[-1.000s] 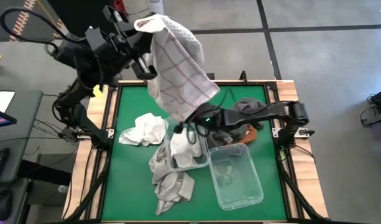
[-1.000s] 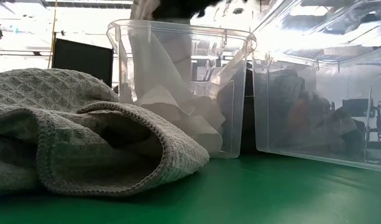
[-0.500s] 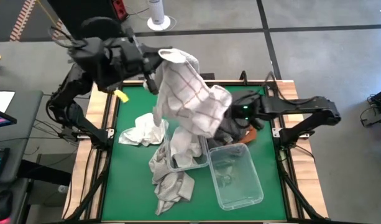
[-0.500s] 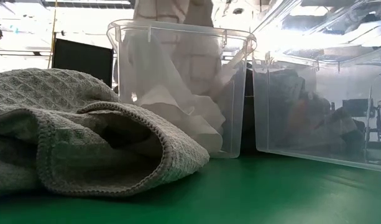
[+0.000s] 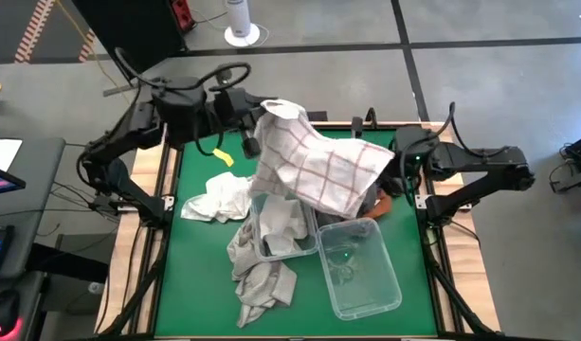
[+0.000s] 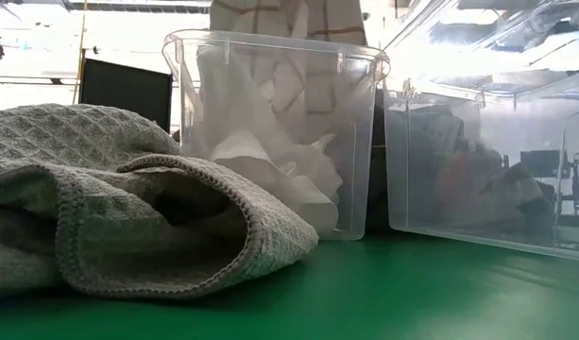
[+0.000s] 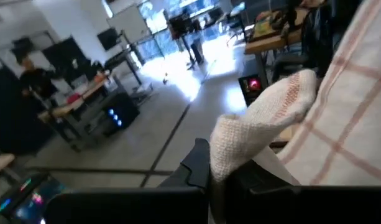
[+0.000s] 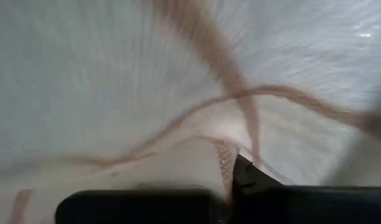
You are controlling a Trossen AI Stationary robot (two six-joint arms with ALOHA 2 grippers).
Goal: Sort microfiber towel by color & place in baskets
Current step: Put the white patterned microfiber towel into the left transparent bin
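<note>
High view: both grippers stretch checked towel (image 5: 314, 170); no writing legible.

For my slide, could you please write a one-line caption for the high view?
Both grippers, left and right, hold a white red-checked towel spread above two clear baskets.

Bright backlight glares through the low view at 1 o'clock, while both wrist views are smeared with blur.

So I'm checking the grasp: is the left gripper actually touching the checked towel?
Touching. In the left wrist view the left gripper is shut on a bunched corner of the checked towel.
</note>
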